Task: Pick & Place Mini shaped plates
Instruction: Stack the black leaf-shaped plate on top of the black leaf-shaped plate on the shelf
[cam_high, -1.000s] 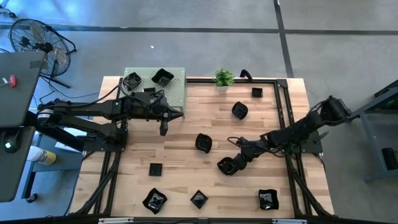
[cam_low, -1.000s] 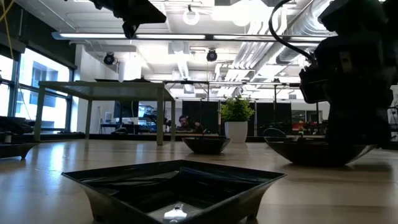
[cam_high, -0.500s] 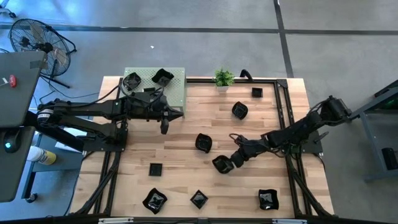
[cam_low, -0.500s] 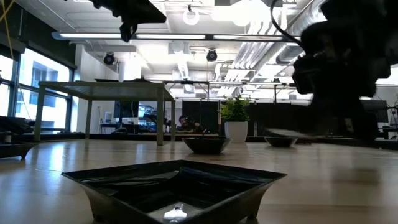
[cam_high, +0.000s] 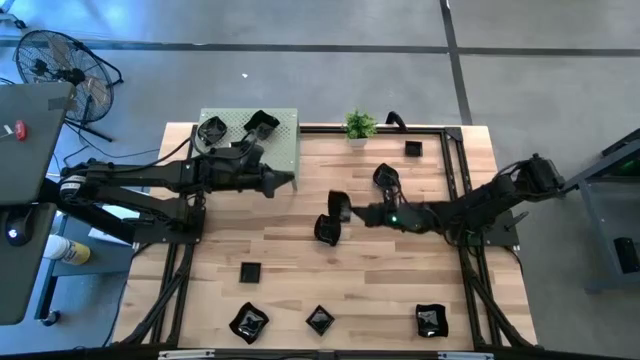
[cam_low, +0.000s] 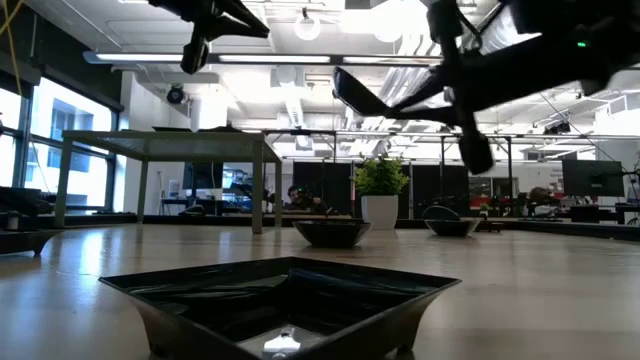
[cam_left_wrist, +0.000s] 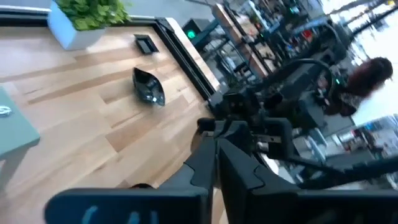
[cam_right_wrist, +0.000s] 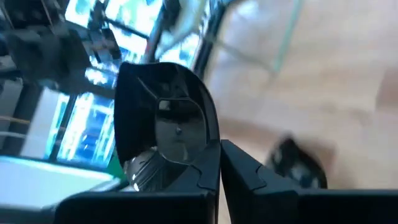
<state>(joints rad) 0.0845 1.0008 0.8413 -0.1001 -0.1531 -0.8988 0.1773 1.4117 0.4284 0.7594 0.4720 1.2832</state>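
The mini shaped plates are small glossy black dishes. My right gripper (cam_high: 350, 211) hangs over the table's middle, shut on one plate (cam_high: 338, 207), which also shows high in the low view (cam_low: 365, 98). Right below it another plate (cam_high: 325, 231) sits on the wood. More lie around: one (cam_high: 384, 178) near the plant, a square one (cam_high: 413, 149) at the far edge, several (cam_high: 319, 320) along the near edge. Two plates (cam_high: 262, 125) rest on the green board. My left gripper (cam_high: 288, 181) is shut, empty and level beside that board's near right corner. My right gripper pinches the plate by its rim (cam_right_wrist: 208, 142) between the two fingers. The fingers (cam_right_wrist: 249, 171) come level from the table's right. The plate is lifted clear of the table and stands tipped on edge, with its hollow face (cam_right_wrist: 171, 127) turned toward the wrist camera.
A small potted plant (cam_high: 360, 125) stands at the far edge. A green perforated board (cam_high: 285, 150) covers the far left corner. A black rail (cam_high: 455, 150) frames the table's far and right sides. Bare wood (cam_high: 270, 235) lies between the arms.
My right gripper has risen from the table with its plate and swung toward the far edge and the left, over the middle. The plate, flat on the wood a second ago, now hangs tipped on edge. My left gripper has rolled about its own length, its fingers still about level.
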